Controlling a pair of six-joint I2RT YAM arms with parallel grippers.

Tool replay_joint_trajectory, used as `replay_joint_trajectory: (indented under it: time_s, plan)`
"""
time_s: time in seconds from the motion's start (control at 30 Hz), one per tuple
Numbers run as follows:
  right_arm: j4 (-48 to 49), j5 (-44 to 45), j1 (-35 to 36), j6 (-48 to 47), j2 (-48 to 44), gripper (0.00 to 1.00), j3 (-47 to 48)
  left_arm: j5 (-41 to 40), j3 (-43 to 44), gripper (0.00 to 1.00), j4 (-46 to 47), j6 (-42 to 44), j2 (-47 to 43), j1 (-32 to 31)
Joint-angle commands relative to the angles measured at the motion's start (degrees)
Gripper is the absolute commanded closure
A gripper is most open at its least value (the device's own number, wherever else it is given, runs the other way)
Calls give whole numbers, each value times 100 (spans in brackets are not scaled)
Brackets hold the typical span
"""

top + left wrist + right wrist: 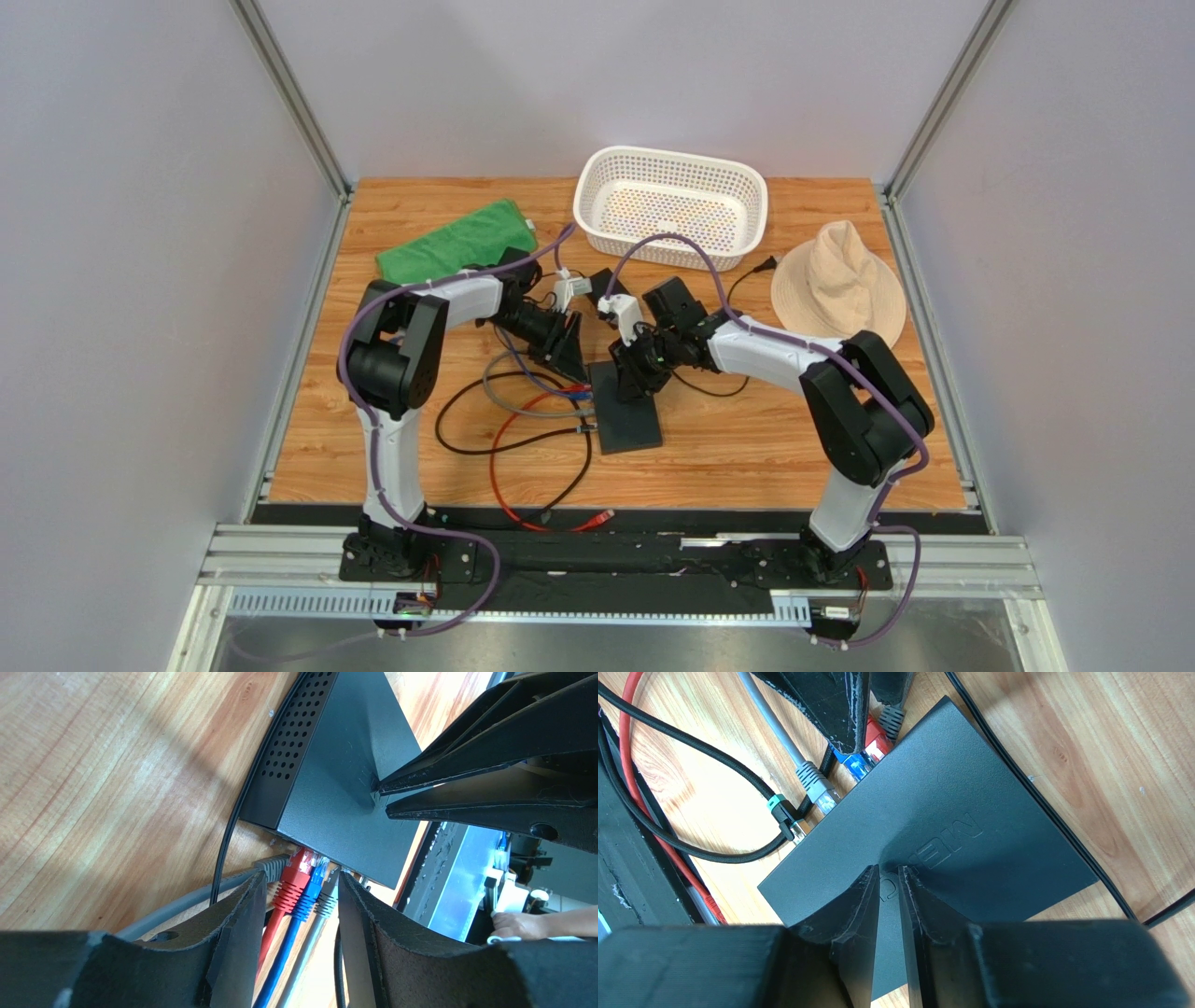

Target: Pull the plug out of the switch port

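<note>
From above, the switch (pixel 627 409) lies flat mid-table (pixel 786 434), nearer than the white basket (pixel 671 203). At the left wrist, the left gripper (pixel 295 913) is released, its fingers straddling the red plug (pixel 290 885) and blue plug (pixel 309 892) in the ports. At the right wrist, the right gripper (pixel 889 875) is clenched on nothing, its tips resting on the switch's top.

from above, the left gripper (pixel 572 350) and right gripper (pixel 634 367) are leaving the plugged edge of the switch (pixel 627 409) mostly in view. at the right wrist, the left gripper is hiding most of the red plug (pixel 878 742) and blue plug (pixel 854 764), and the right gripper is blocking part of the lettering (pixel 955 836). whether any finger is touching a plug is not showing.
</note>
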Motion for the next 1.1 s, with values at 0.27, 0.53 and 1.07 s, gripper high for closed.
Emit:
replay_joint_trajectory:
  time_s: [0.27,0.53,1.07]
  plan:
    - [-299,362,14,-166,26,75,-217,304,-42,50,61,468,-114,-142]
    - [-299,388,5,-175,-27,75,-261,410,177,52,80,380,-124,-150]
    - [-264,432,-4,-148,-88,75,-305,226,256,55,-246,302,632,-326]
